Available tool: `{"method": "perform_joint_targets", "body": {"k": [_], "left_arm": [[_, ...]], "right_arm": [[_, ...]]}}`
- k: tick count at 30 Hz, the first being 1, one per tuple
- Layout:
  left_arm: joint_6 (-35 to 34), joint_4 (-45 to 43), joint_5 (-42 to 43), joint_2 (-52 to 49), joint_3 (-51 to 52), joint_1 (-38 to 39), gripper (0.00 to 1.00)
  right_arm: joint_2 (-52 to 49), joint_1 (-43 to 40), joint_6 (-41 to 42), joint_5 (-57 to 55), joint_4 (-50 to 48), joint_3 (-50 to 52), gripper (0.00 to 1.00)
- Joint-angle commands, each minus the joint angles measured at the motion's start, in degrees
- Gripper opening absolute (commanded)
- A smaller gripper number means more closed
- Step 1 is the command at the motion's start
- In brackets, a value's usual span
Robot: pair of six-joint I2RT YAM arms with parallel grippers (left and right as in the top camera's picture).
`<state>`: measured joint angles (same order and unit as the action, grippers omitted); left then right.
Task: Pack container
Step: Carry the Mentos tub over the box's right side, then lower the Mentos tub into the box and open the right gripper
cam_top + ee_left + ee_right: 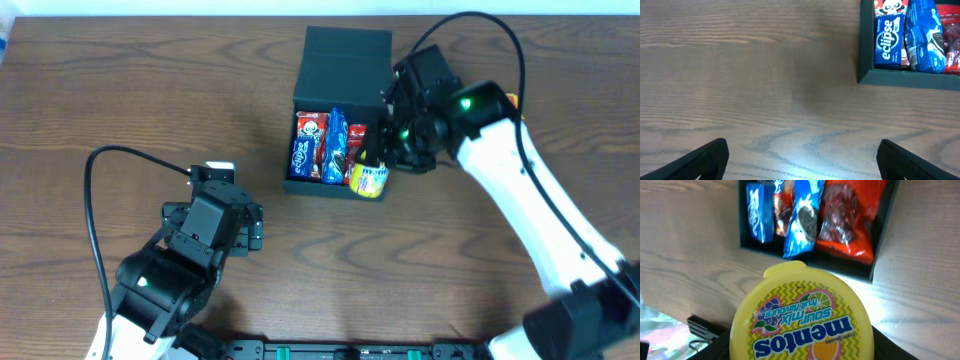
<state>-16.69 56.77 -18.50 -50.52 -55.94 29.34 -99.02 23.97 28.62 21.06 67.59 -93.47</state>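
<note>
The container (345,60) sits on the table (150,90) at the far middle, slightly towards the right arm's side. It faces upward, with its lid (348,45) folded back flat on the far side. Lid and tray together make a long shape running from far to near, turned a little off square with the table edge.

In the tray the packets stand side by side, their long sides following that same line. There is an Eclipse pack (303,157) at the left with a red-and-white packet (312,124) beyond it. Next come a blue biscuit packet (336,145) and a red packet (357,138).

At the tray's near right corner is a yellow Mentos tub (370,181), overlapping the near wall. The right hand (378,163) is clamped on it. Whether the tub touches the rim cannot be told.

The right arm covers the tray's right wall and a corner of the lid. In the right wrist view the tub fills the foreground with its label upside down, and it hides nearly all of the fingers. The left wrist view cuts the container off at the top and right.

The left hand (254,228) hangs over bare table well to the near left, its fingers (705,160) spread wide apart with nothing between them.
</note>
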Motion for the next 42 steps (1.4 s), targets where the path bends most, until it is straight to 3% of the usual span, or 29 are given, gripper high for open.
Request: {"method": "perform_joint_targets", "body": {"k": [1,6,19,42], "left_arm": [[0.0,0.2,-1.4,0.0,0.1,-0.2,0.96],[0.0,0.2,-1.4,0.0,0.1,-0.2,0.95],[0.0,0.2,-1.4,0.0,0.1,-0.2,0.95],[0.0,0.2,-1.4,0.0,0.1,-0.2,0.95]], "right_arm": [[-2.6,-3.2,-3.6,5.3,0.7,-3.2,0.02],[-8.1,-6.8,-9.4,12.1,1.2,-5.5,0.02],[-17.8,-7.7,-18.5,15.4,2.5,-8.2,0.02],[-19.0,-5.4,-13.5,7.8,0.2,-8.2,0.02]]}}
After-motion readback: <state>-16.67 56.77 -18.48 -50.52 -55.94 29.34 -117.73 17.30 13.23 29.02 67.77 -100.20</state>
